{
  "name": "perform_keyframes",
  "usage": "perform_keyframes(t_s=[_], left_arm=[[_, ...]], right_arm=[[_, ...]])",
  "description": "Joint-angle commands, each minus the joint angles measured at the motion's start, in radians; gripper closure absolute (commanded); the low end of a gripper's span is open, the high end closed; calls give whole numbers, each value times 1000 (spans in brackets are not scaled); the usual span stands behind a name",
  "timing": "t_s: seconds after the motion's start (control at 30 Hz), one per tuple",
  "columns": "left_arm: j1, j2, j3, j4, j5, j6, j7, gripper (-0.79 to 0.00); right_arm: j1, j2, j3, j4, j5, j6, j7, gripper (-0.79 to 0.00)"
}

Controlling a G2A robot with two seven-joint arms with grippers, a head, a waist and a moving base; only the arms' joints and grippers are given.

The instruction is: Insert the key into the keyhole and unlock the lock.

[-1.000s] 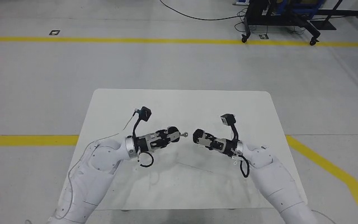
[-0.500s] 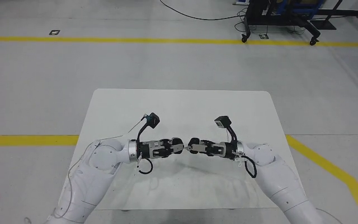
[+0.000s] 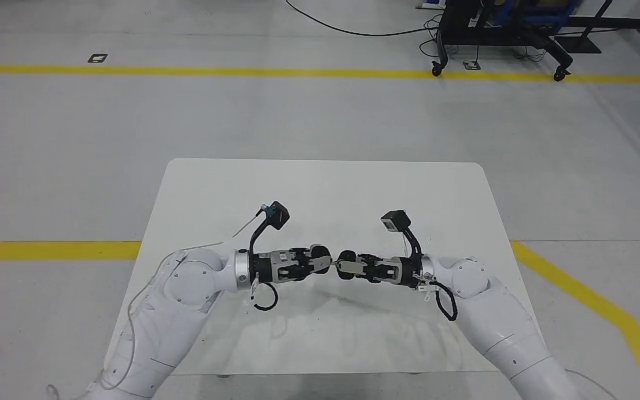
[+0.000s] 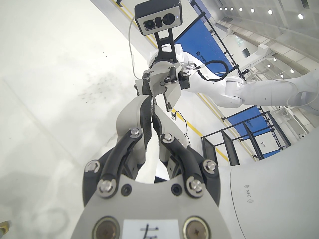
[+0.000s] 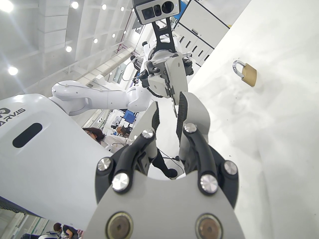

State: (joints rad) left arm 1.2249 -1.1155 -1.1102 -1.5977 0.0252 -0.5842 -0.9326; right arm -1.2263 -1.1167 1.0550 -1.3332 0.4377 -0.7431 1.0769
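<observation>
My left gripper (image 3: 324, 262) and right gripper (image 3: 347, 266) meet tip to tip above the middle of the white table (image 3: 400, 190). In the left wrist view the left gripper (image 4: 151, 105) is shut on a thin metal key (image 4: 151, 99), round head pointing at the right gripper (image 4: 157, 91). In the right wrist view the right gripper (image 5: 168, 108) is open, and the key's head (image 5: 174, 105) reaches between its fingertips, close against one pad (image 5: 183, 106). A brass padlock (image 5: 246, 72) with a silver shackle lies flat on the table, off to the side of both grippers.
The table top around the grippers is bare white, with faint scuff marks (image 4: 97, 88). A small brass-coloured piece (image 4: 3, 227) shows at the edge of the left wrist view. Yellow floor lines (image 3: 300, 72) run beyond the table.
Both arms have swung inward and toward the table's front. The grippers, apart a second ago, now meet at the middle with the key's head between the right fingers.
</observation>
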Motion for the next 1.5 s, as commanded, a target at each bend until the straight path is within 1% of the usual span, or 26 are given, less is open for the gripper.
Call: perform_keyframes(t_s=[0.0,0.03,0.1,0.13,0.27,0.3,0.33,0.53,0.67,0.93,1.0,1.03,1.07,1.1,1.17,1.33,1.37,1.43,1.47], left_arm=[[-1,0,4,3,1,0,4,0],[-2,1,6,4,2,0,5,0],[-4,1,9,6,2,-1,7,0],[-5,2,11,7,2,-1,7,0],[-8,4,14,12,-12,-13,6,0],[-9,4,10,14,-12,-21,15,-336],[-8,5,6,16,-7,-26,25,-785],[-9,6,4,15,-2,-28,29,-785],[-9,6,4,15,-2,-28,29,-785],[-10,6,2,13,5,-25,35,-785],[-13,8,-14,-20,86,11,78,-785],[-7,11,-36,-47,104,22,112,-785],[7,15,-59,-72,115,34,127,-785],[19,22,-91,-98,142,60,114,-785],[50,41,-163,-175,196,124,49,-785],[137,89,-347,-397,320,277,-267,-785],[148,97,-379,-432,380,316,-333,-785],[165,111,-407,-493,521,368,-443,-785],[170,116,-402,-516,584,368,-492,-785]], right_arm=[[2,2,-5,1,1,-3,-3,-123],[3,4,-8,0,2,-5,-5,-102],[6,6,-13,2,2,-9,-9,-22],[8,8,-16,3,2,-10,-10,0],[16,12,-26,11,3,-14,-14,0],[17,13,-29,15,3,-14,-14,0],[19,14,-31,17,5,-15,-15,0],[26,22,-32,23,0,-36,-36,0],[21,35,-2,24,-3,-59,-59,0],[21,35,-2,24,-3,-59,-59,0],[21,35,-2,24,-3,-59,-59,0],[21,35,-2,24,-3,-59,-59,0],[21,35,-2,24,-3,-59,-59,0],[21,35,-2,24,-3,-59,-59,0],[21,35,-2,24,-3,-59,-59,0],[21,35,-2,24,-3,-59,-59,0],[21,35,-2,24,-3,-59,-59,0],[21,35,-2,24,-3,-59,-59,0],[21,35,-2,24,-3,-59,-59,0]])
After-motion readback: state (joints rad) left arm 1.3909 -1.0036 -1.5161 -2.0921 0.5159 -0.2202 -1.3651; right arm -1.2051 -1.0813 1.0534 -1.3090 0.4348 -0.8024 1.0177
